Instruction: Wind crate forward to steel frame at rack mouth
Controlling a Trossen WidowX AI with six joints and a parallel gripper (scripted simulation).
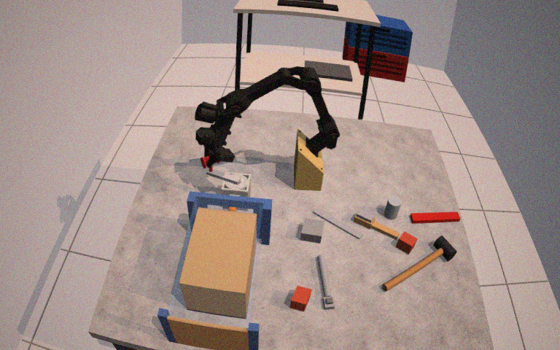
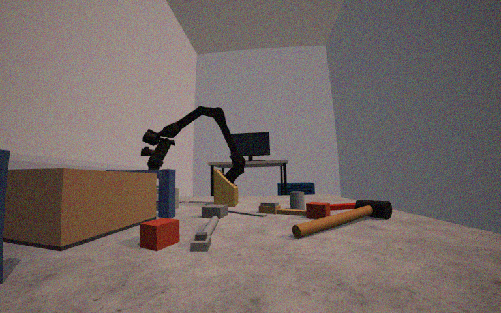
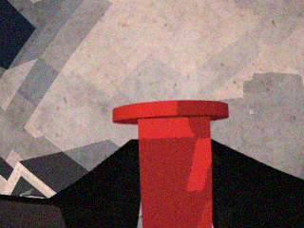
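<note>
Red knob [image 1: 204, 162] [image 3: 175, 166] apparently between tool's fingers.

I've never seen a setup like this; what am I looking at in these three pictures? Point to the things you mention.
The black arm [image 1: 289, 76] [image 2: 201, 110] is bolted to a yellow wedge [image 1: 307, 169] [image 2: 225, 192] on a bench. One picture looks down from above, one sits low at bench level, and one comes from the arm's wrist. Its tool [image 1: 209, 165] [image 3: 169, 148] grips a red knob [image 1: 203, 162] [image 3: 174, 110], apparently the winch handle's grip, beside the pale winch [image 1: 235, 190]. Behind a blue frame [image 1: 265, 222] [image 2: 169, 192] sits a tan crate [image 1: 221, 247] [image 2: 107, 203]. Nearby lie a mallet [image 1: 415, 267] [image 2: 332, 221], a wrench and some blocks.
</note>
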